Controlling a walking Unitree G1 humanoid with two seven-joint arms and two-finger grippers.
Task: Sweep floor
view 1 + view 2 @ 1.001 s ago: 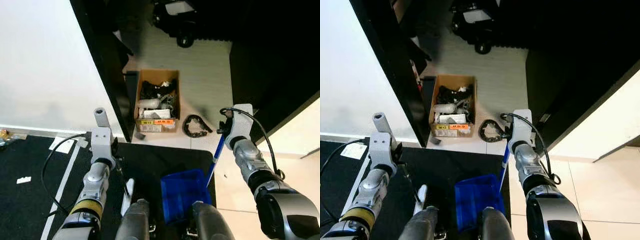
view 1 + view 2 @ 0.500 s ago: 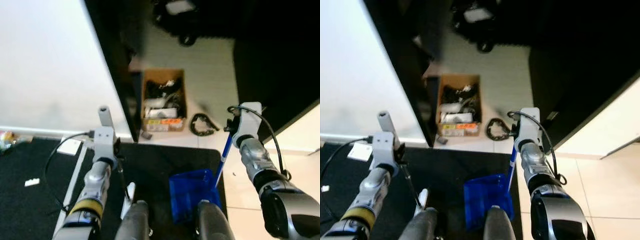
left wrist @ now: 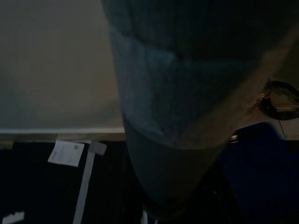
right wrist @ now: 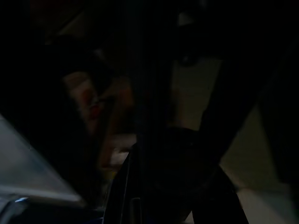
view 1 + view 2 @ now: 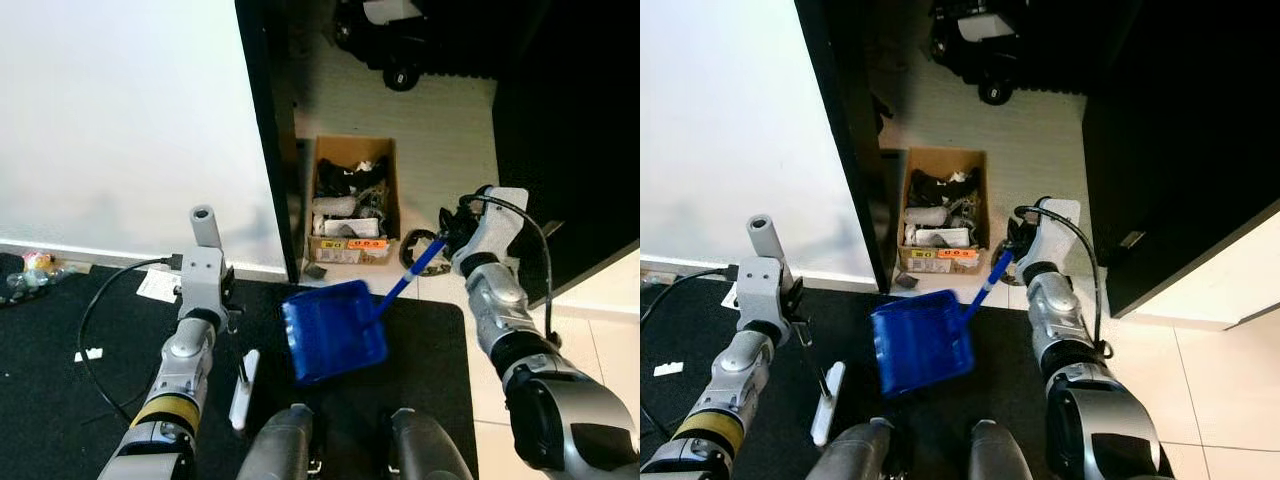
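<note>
A: What has changed since a second ago?

B: The blue dustpan (image 5: 332,342) has swung. It hung low by the robot's legs with its handle steep; now its pan sits further left and further out over the black mat (image 5: 60,420), the handle slanting up to the right gripper (image 5: 447,238). The whole view has shifted as well, so the camera moved too.

A: How far along is the sweeping?

B: Early, I would judge. Small white scraps (image 5: 88,354) lie on the mat at the left, a paper slip (image 5: 160,286) sits near the white wall (image 5: 120,110), and the pan looks empty. The white brush (image 5: 827,404) hangs low on the near left, below the left gripper (image 5: 222,300).

A: And the fingers?

B: The right fingers are clamped on the dustpan's handle at its upper end, just beside the black ring (image 5: 418,245) on the tile. The left gripper carries the brush by a thin dark shaft, so its fingers must be closed on it, though the grip is small in view. The right wrist view is too dark to add anything.

A: Anything else nearby?

B: A cardboard box (image 5: 352,200) of clutter stands far of the mat, beside the dark door edge (image 5: 270,130)
</note>
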